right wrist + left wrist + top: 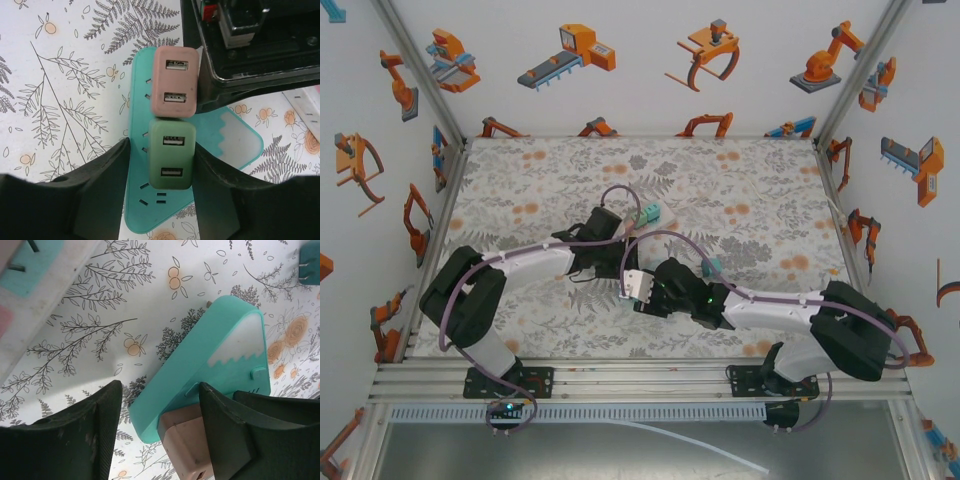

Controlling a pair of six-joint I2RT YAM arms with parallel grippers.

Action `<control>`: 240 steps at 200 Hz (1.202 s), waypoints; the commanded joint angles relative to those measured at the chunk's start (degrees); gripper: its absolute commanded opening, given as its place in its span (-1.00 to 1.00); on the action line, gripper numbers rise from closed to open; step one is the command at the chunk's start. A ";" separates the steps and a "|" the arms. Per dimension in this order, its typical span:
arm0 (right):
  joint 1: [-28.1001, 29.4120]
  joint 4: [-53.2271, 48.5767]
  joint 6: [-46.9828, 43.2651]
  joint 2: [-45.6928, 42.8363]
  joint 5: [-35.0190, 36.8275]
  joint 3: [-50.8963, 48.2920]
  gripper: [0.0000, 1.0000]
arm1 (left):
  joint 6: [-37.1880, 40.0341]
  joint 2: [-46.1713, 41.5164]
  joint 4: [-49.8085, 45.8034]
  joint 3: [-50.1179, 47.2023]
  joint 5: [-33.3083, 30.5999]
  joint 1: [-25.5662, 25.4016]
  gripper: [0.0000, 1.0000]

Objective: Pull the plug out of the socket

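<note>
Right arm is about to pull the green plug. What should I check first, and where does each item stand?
1. The green plug sits inside the right gripper: ok.
2. Fingers closed on the plug: not ok; the teal power strip shows between one finger and the plug.
3. Plug seated in the strip: ok.
4. The left gripper bracing the strip: not ok; it straddles the strip's end by the pink plug, with tablecloth showing beside one finger.
5. The cables clear of the pull: cannot tell.
</note>
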 commanded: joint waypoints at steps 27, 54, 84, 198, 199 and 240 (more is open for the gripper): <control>0.19 0.86 0.55 -1.74 1.64 2.13 -0.23 | 0.79 1.97 -4.66 -2.85 -4.42 -2.04 0.13; 0.23 0.47 -0.32 -2.99 1.33 2.34 -0.36 | 0.58 2.04 -5.26 -3.20 -6.42 -2.31 0.12; 0.19 -0.87 -2.28 -4.49 -1.72 2.69 -0.46 | 0.55 2.64 -6.69 -3.12 -9.27 -2.32 0.11; -3.53 7.94 4.38 -7.72 -4.54 -2.79 -0.85 | -2.46 3.11 -6.74 -4.62 -16.76 -2.66 -0.05; -3.56 7.83 4.27 -7.68 -4.61 -2.73 -0.85 | -2.51 3.06 -6.81 -4.66 -16.84 -2.70 -0.05; -3.45 -3.93 -1.16 -4.01 -8.17 2.75 -0.90 | -2.11 3.93 -7.41 -4.02 -17.80 -3.05 -0.06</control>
